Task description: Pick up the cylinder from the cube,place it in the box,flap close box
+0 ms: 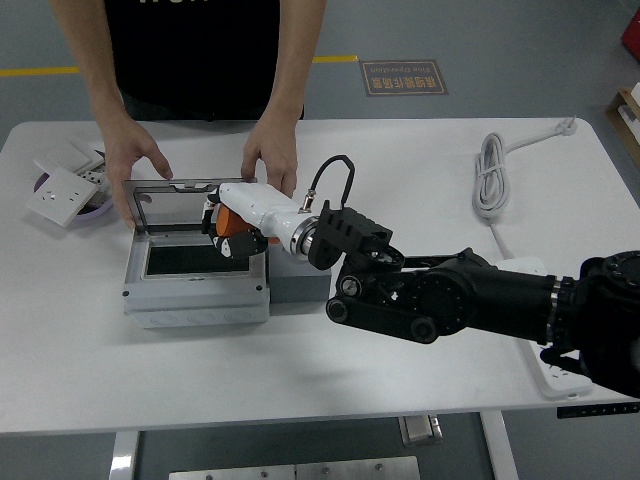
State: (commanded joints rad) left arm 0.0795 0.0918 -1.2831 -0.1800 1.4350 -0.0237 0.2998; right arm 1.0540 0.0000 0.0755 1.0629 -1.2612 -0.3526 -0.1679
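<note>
Across the white desk (400, 160) I have only my right arm reaching in from the right, its black forearm stretched toward the grey box (195, 290) at the left. Beyond the desk's far edge a person stands, and I see the person's hands (272, 155) resting at the back of the box, one at each end of the raised clear lid (180, 190), apparently steadying it upright. Beside the box on its right sits the grey cube (297, 285), mostly covered by my wrist, with nothing on top that I can make out. My right hand (232, 225) is curled around the orange cylinder (226, 222), fingers wrapped tight, holding it over the right rear part of the box's open cavity, above the dark floor inside. I judge the pick-up finished and the placing about half done: the cylinder is not yet released into the box, and the lid has yet to be flapped shut. Farther off lie white sockets (62, 185) at far left and a coiled white cable (490, 175) at right.
</note>
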